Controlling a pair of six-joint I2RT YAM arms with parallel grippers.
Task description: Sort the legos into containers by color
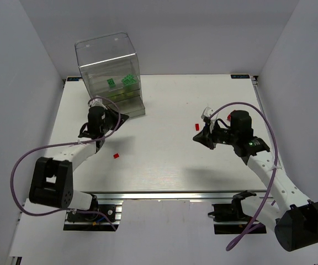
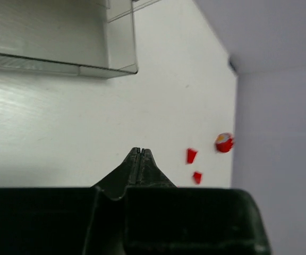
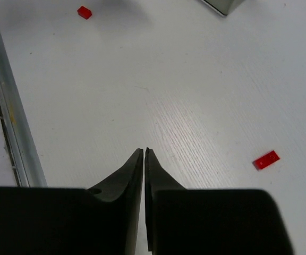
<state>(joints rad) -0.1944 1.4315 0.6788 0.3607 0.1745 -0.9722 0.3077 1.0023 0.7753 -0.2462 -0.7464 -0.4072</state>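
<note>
The clear cabinet of containers (image 1: 109, 66) stands at the back left, with green legos (image 1: 128, 80) and pale yellow-green ones (image 1: 120, 95) in its tiers. One red lego (image 1: 116, 156) lies on the table in front of the left arm, another (image 1: 196, 126) by the right arm. My left gripper (image 1: 121, 118) is shut and empty just in front of the cabinet's base (image 2: 62, 58); its tip (image 2: 138, 151) points at two red legos (image 2: 191, 155) (image 2: 197, 177). My right gripper (image 1: 199, 138) (image 3: 144, 151) is shut on nothing, with a red lego (image 3: 266, 159) to its right and another (image 3: 84, 11) far ahead.
White walls close in the table on the left, back and right. An aluminium rail (image 3: 15, 122) runs along the near edge. Purple cables (image 1: 21, 165) loop beside each arm. A corner of the cabinet (image 3: 222, 5) shows in the right wrist view.
</note>
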